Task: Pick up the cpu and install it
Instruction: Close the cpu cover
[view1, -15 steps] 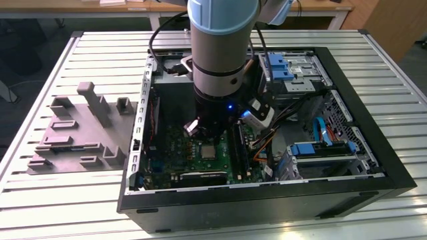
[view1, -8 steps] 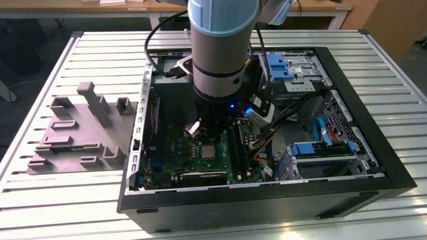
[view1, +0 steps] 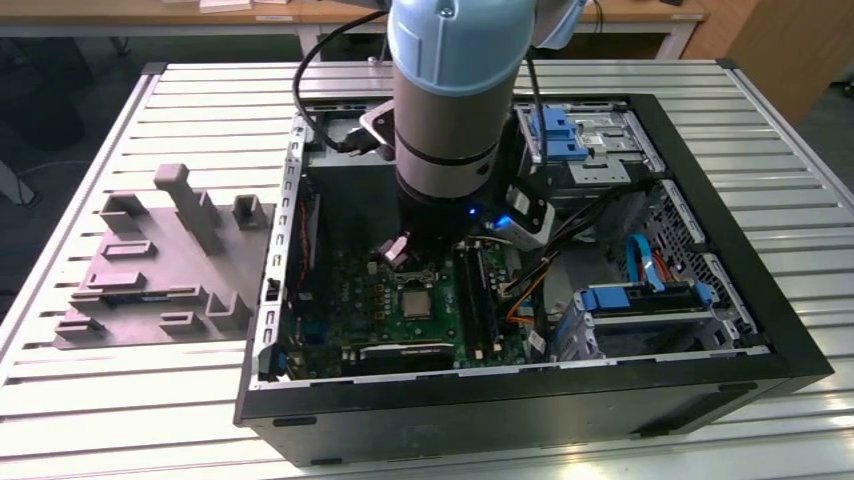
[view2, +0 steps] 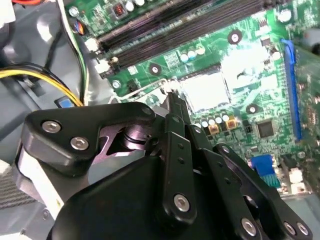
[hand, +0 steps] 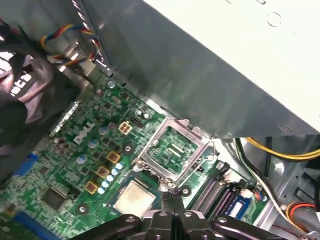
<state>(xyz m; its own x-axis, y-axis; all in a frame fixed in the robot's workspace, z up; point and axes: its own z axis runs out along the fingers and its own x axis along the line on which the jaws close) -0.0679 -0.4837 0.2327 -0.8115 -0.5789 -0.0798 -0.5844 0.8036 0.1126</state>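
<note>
My gripper (hand: 172, 197) hangs inside the open computer case (view1: 747, 330), low over the motherboard (hand: 95, 150), its fingers (view2: 175, 107) pressed together with nothing between them. The cpu (hand: 134, 198) already lies flat in its socket, pale top up, just beside my fingertips in both wrist views; in the exterior view it sits (view1: 418, 302) right under my wrist. The socket frame (hand: 172, 147) stands hinged open next to it. As I judge it, doing this well means keeping my touch light and straight down, staying off the chip's edges and clear of the memory slots (view2: 165, 37)
</note>
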